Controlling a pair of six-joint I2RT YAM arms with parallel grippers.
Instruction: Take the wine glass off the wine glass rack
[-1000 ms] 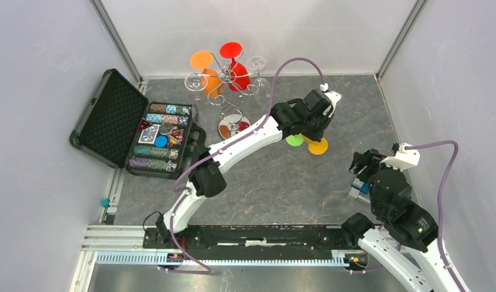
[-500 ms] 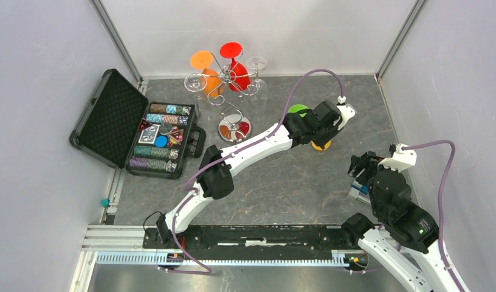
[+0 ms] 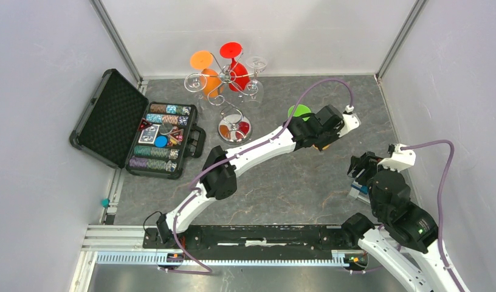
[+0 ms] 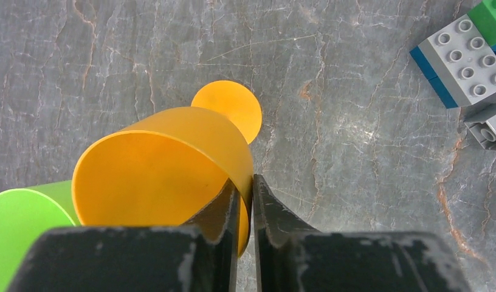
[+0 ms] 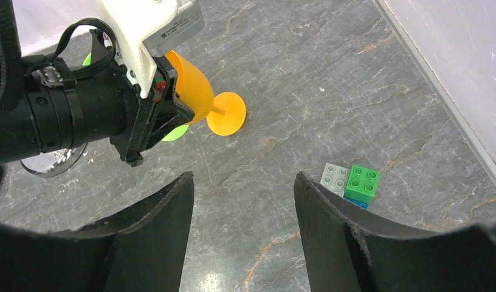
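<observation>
The chrome wine glass rack [image 3: 228, 82] stands at the back on its mirrored base [image 3: 234, 129]. An orange glass [image 3: 203, 61], a red glass [image 3: 232, 53] and clear glasses [image 3: 256, 63] hang on it. My left gripper [image 4: 251, 182] is shut on the rim of a yellow wine glass [image 4: 160, 176], one finger inside the bowl. The glass leans, its foot [image 5: 226, 114] low by the table. In the top view the left gripper [image 3: 323, 131] hides most of it. A green glass [image 3: 299, 111] stands just left. My right gripper [image 5: 242, 182] is open and empty, also seen from above [image 3: 362, 164].
An open black case of poker chips [image 3: 154, 137] lies at the left. Stacked toy bricks [image 5: 352, 182] sit on the table right of the yellow glass, near my right gripper. Grey walls close in the back and both sides.
My left gripper has turned and come down slightly with the yellow glass's rim, uncovering the green glass's top. The right arm has hardly moved.
</observation>
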